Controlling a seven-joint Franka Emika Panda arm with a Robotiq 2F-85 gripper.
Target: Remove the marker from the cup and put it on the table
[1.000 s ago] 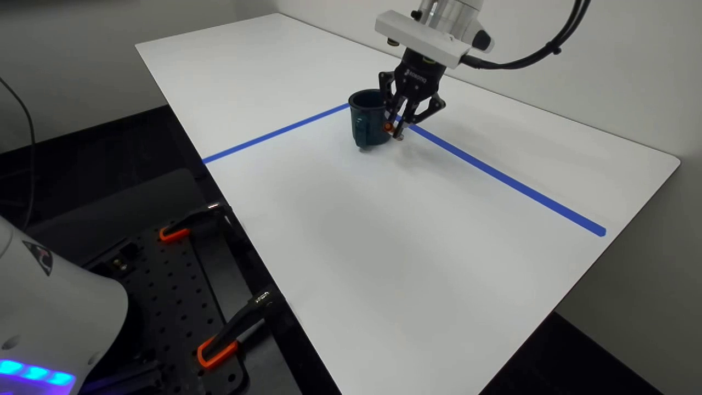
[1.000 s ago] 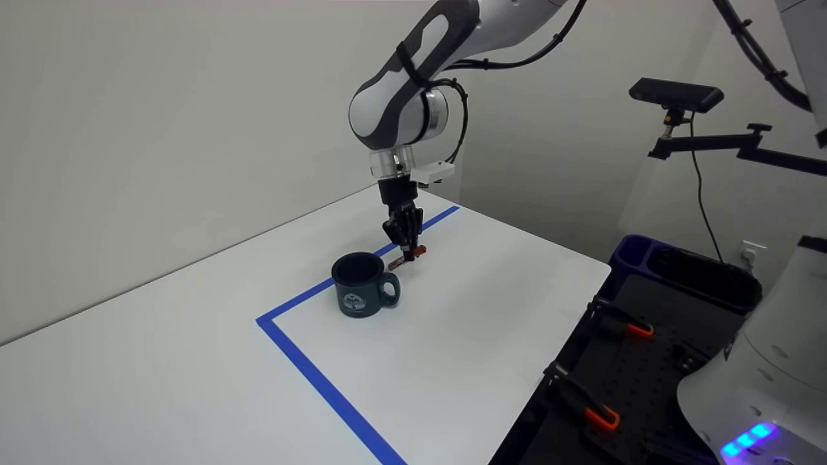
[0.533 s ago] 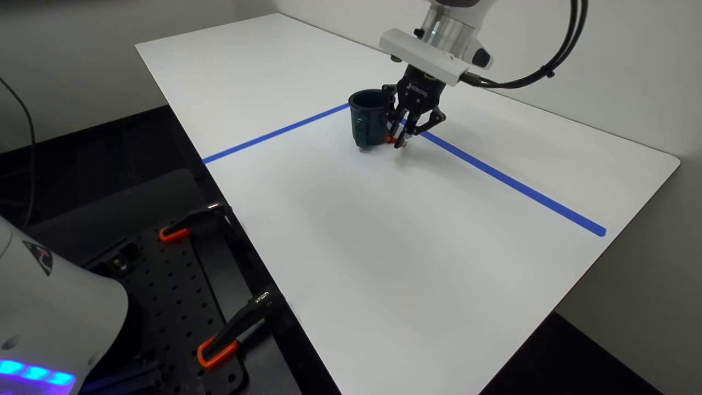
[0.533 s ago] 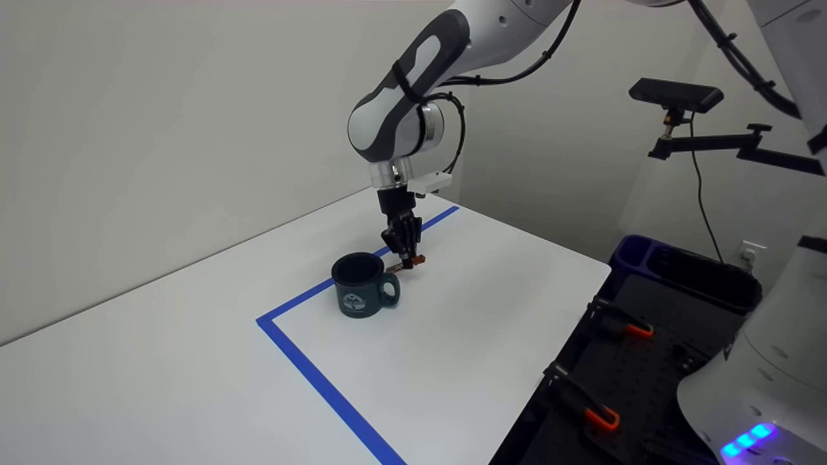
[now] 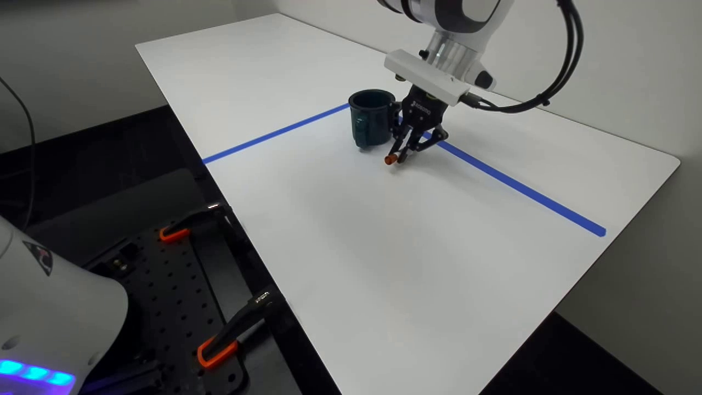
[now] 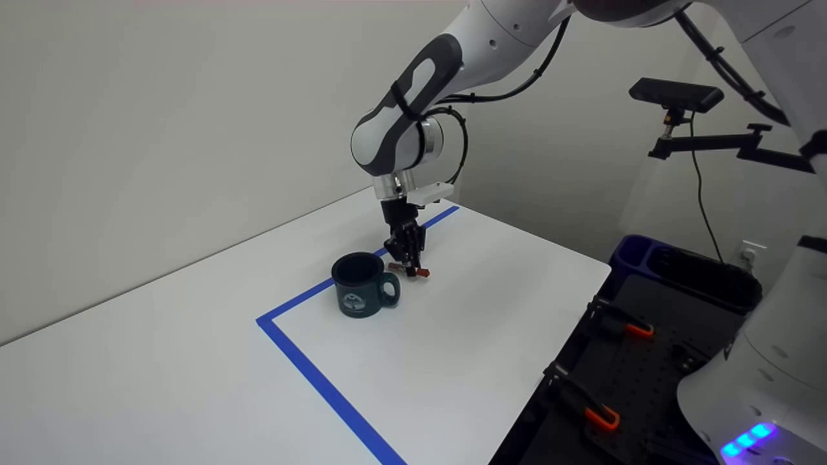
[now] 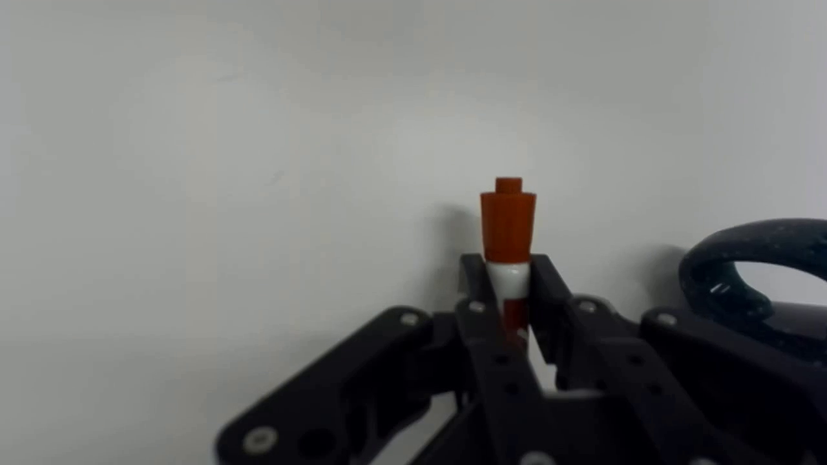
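Marker, pinched in the claw, comes down over the table.

The claw is drawn narrow around it; in the past second the marker drops lower and turns, nearly level now, though contact with the table cannot be told. Just beside, the cup stands upright, with blue tape beyond. Removal looks done; the descent suggests placing is close, likely needing a gentle touch, then release.

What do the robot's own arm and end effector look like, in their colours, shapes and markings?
The arm is white with dark grey panels, black cables and blue lights at its base. The end effector is black and two-fingered, with white lettering.
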